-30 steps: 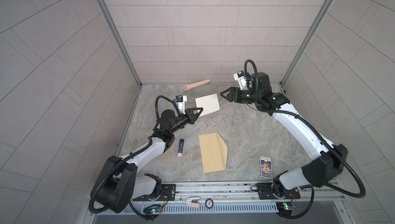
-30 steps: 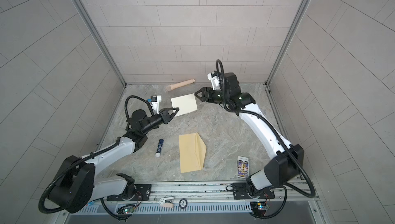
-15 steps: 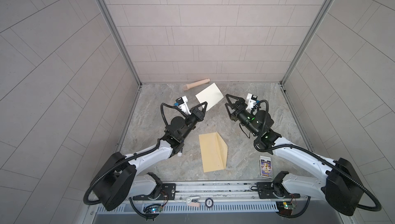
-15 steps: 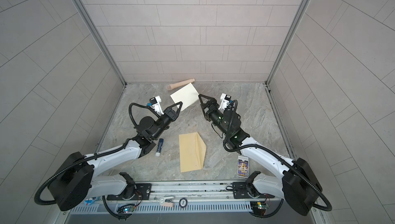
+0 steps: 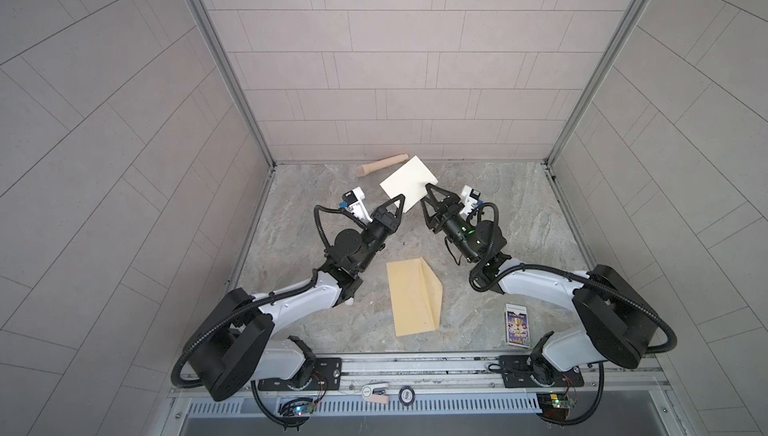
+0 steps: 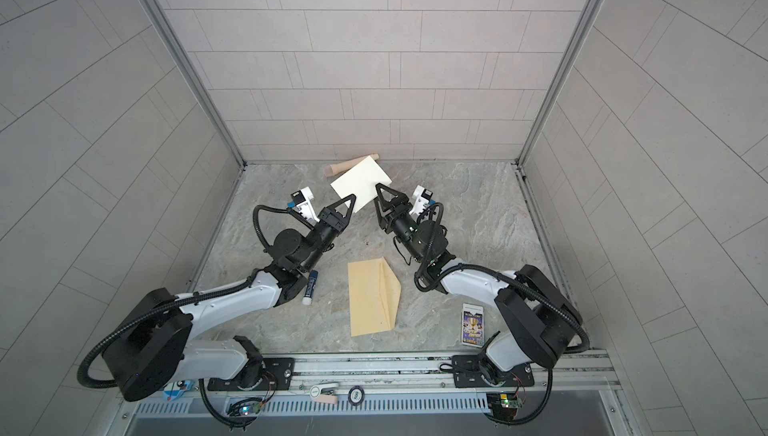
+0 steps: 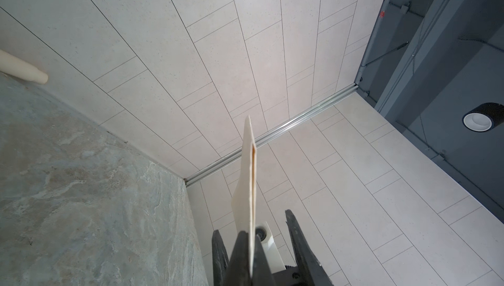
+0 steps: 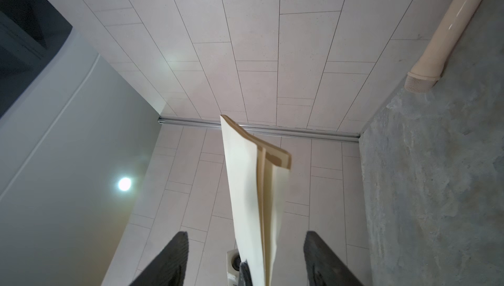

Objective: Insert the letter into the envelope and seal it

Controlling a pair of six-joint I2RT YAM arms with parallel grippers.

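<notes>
Clamping letter [image 5: 409, 180] in left hand [image 5: 401, 200], w/ right hand [image 5: 424, 194] spread apart astride its edge.

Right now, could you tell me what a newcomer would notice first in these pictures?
The cream letter hangs above the table's far side, pinched by the left gripper, with the right gripper open around its edge. The yellow envelope lies flat nearer the front, in the middle.

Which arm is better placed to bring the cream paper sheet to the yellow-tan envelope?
Left. The left arm's fingers pinch the cream paper sheet; the right arm's fingers stand open around it, not gripping.
</notes>
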